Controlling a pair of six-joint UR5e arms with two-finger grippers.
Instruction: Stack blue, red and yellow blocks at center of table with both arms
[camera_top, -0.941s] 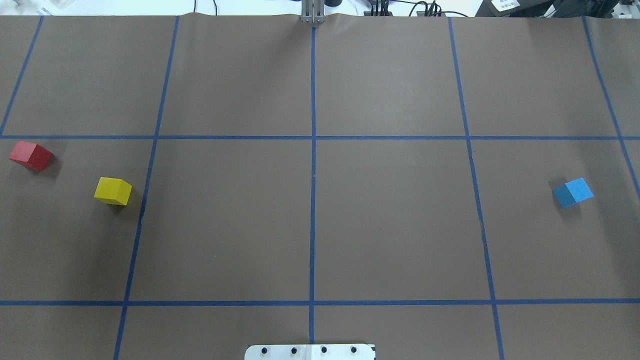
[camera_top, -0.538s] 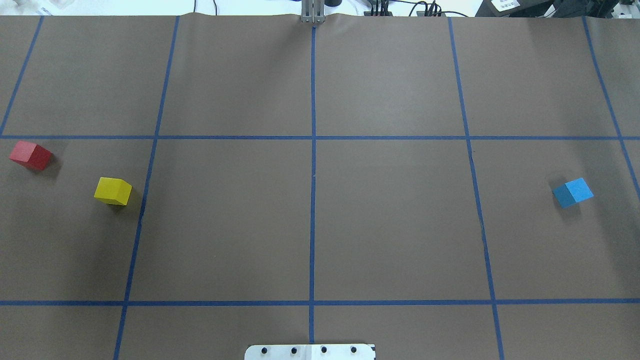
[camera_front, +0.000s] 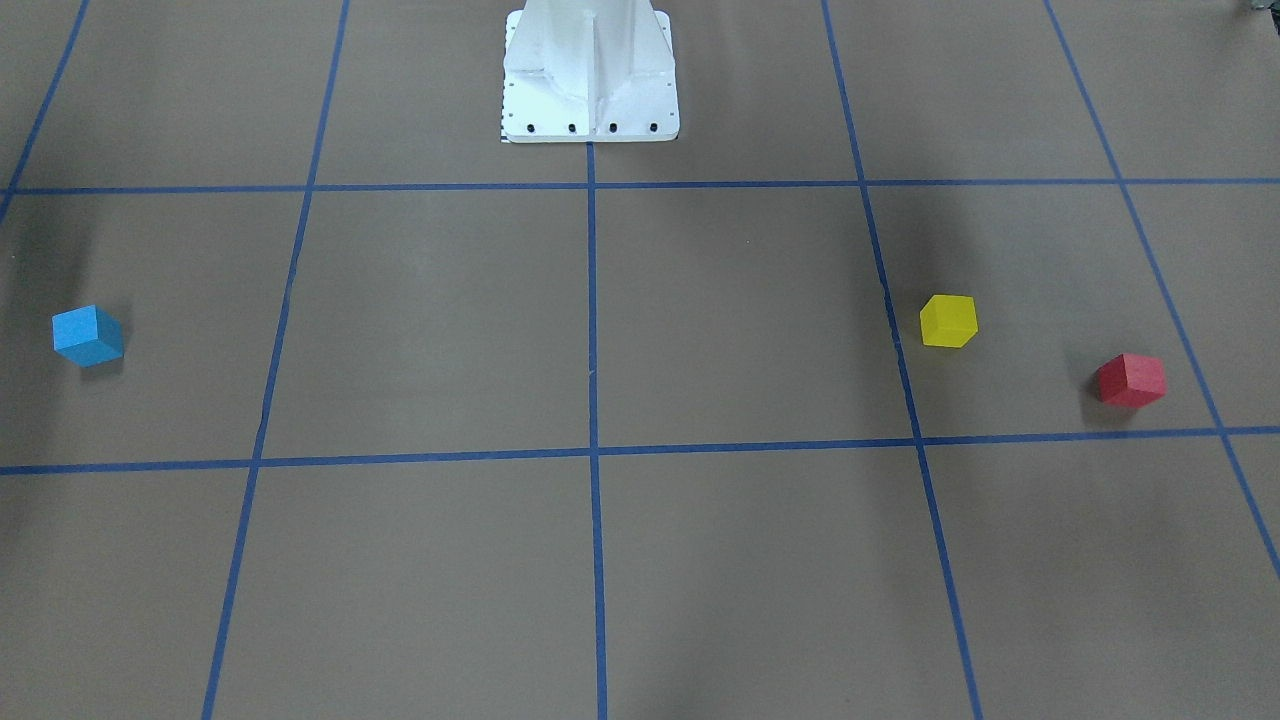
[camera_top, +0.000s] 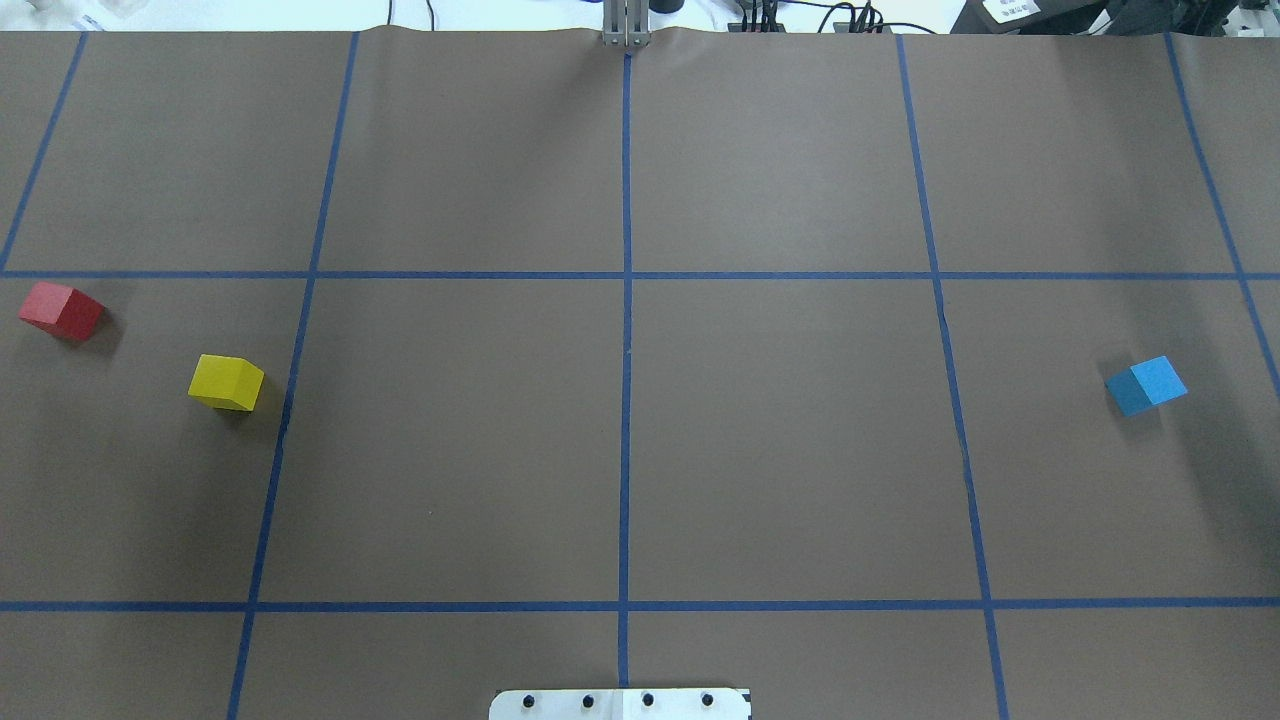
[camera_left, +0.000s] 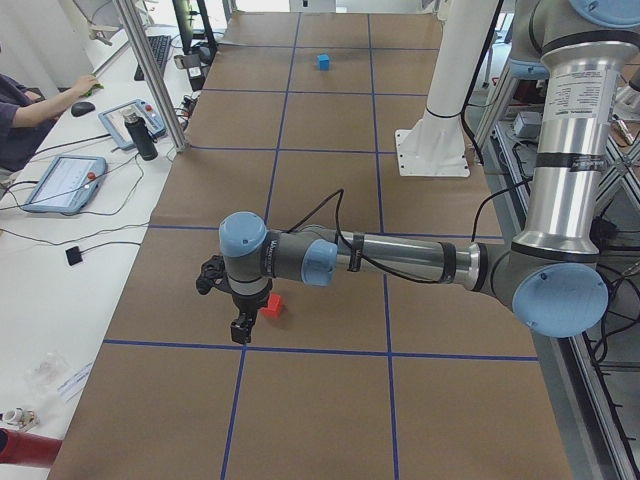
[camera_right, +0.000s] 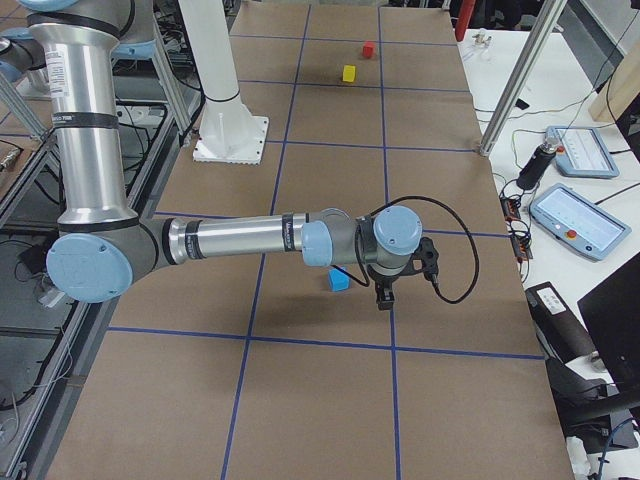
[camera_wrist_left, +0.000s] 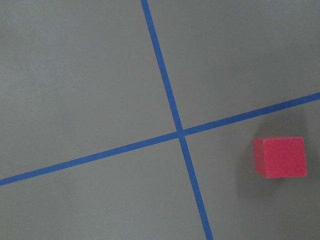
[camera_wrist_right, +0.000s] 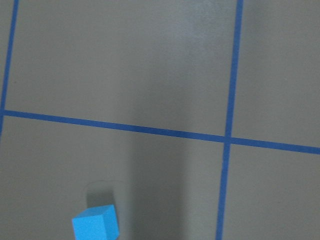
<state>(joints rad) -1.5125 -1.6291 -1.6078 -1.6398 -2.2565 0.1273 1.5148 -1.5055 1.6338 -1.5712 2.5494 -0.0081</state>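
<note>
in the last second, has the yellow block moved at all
No. In the overhead view the yellow block sits in the same spot just left of the blue tape line, with the same gap to it as before.

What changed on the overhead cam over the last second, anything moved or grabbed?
Nothing visibly changed. The red block and yellow block sit at the same spots on the robot's left side, and the blue block is unmoved on its right. All three rest apart on the table, and none has been taken hold of or let go.
</note>
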